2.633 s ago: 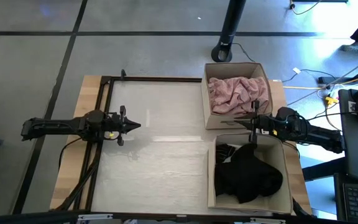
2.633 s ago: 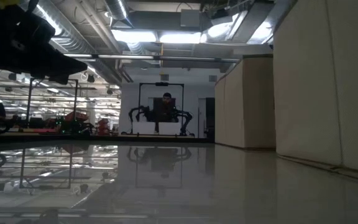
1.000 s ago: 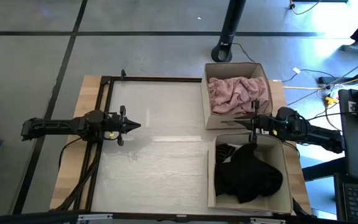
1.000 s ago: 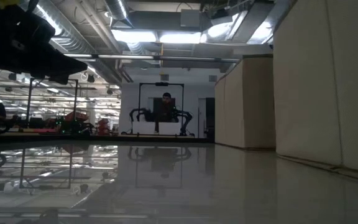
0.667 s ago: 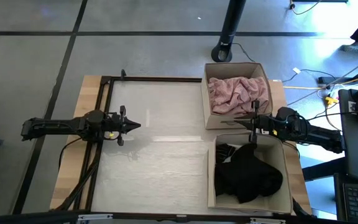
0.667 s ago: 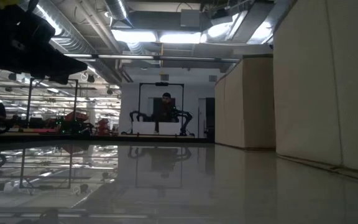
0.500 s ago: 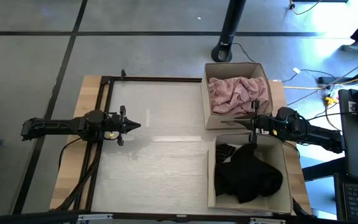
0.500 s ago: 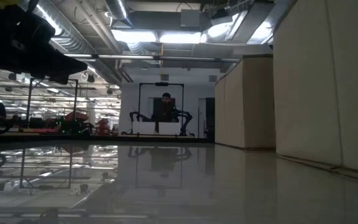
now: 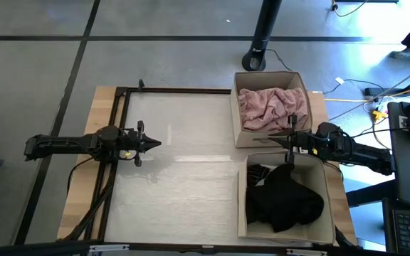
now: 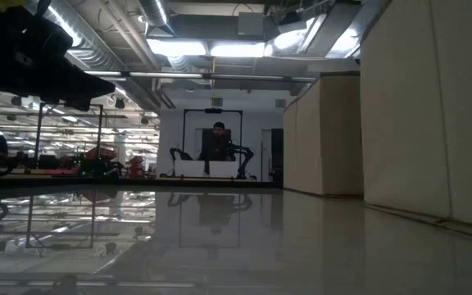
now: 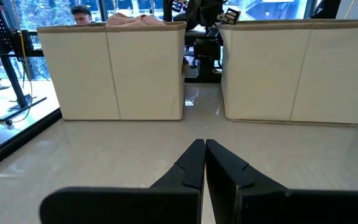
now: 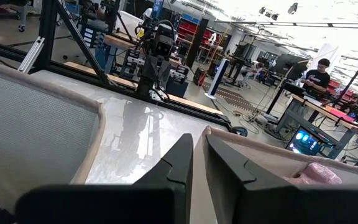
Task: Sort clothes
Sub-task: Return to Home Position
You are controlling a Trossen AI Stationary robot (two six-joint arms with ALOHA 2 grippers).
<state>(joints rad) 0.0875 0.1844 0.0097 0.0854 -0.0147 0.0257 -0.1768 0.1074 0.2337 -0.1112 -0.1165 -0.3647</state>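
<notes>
Garment (image 9: pixel 270 107) in far box (image 9: pixel 235 117), clothes (image 9: pixel 285 200) in near box (image 9: pixel 242 206)

Tabletop (image 9: pixel 184 185) glossy, refl.; edge (image 9: pixel 103 99) bare wood. Boxes (image 11: pixel 114 68) matt cardbd. Pink cloth (image 9: pixel 269 107) soft, crumpled; blk cloth (image 9: pixel 283 200) matt.

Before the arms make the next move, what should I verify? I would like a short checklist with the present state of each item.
1. Left gripper carries nothing: ok. It is shut and hangs over the left side of the table.
2. Right gripper carries nothing: ok. It is slightly open, above the edge where the two boxes meet.
3. Pink garment is inside the far cardboard box: ok.
4. Black clothes are inside the near cardboard box: ok.
5. No garment lies on the table: ok in the high view.
6. Pieces buried under the top layers are sorted correctly: cannot tell.
</notes>
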